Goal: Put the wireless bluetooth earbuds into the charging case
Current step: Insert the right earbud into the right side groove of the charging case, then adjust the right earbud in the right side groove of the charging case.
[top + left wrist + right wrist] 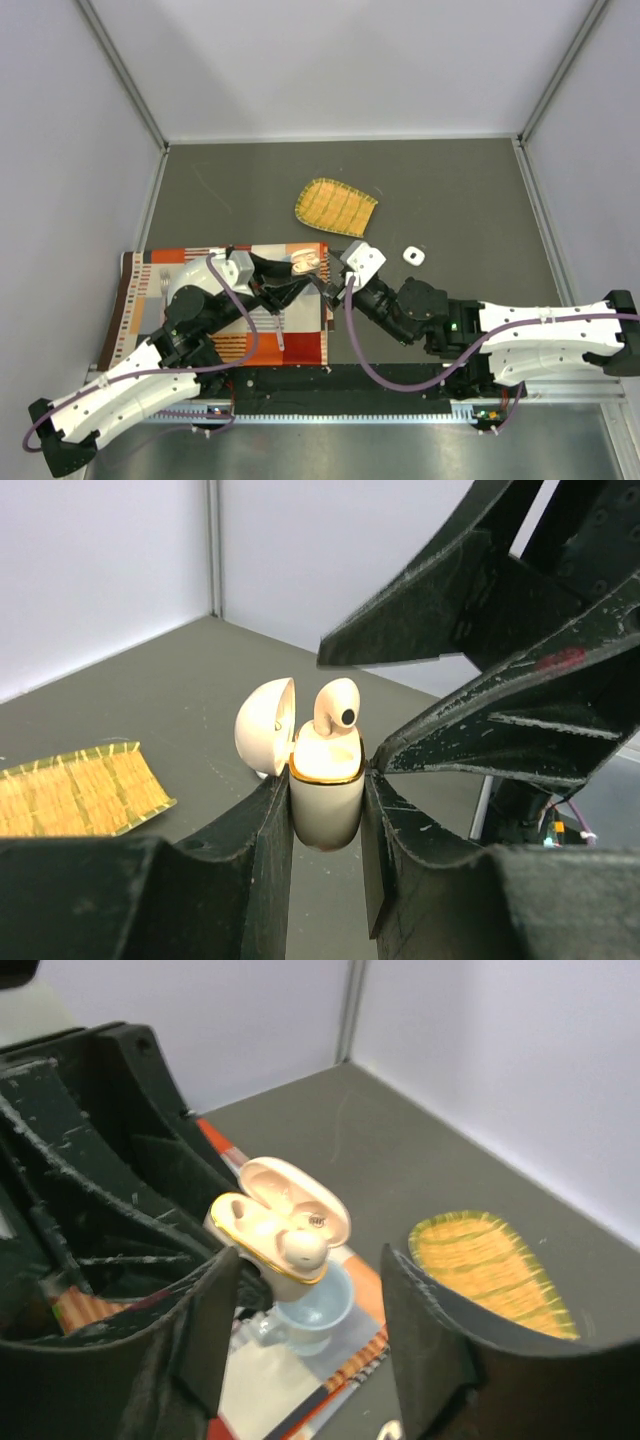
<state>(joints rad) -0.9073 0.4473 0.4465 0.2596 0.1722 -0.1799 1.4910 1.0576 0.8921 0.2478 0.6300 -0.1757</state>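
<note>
Left gripper: closed firmly on the case, one black finger against each side of its lower half. The case is held clear of the table, lid hinged back and open, gold trim showing round the mouth.

One earbud stands in the case mouth, stem down, its rounded head with a dark port above the rim. From the left wrist view it looks not fully seated, though the angle is poor and I cannot be sure. In the right wrist view the same earbud shows as a pale lump in the near well of the case, with the lid raised behind it.

Right gripper: jaws parted, holding nothing — its two fingers stand on the same side of the case, one tip right up against it.

Beneath the case sits a light blue cup on a patterned mat of orange, white and brown. In the top view both grippers meet over the mat's far right corner, the case between them.

A second white piece lies on the bare grey table to the right of the grippers, well apart from them — too small to identify with confidence. A yellow woven mat lies further back on the table.
</note>
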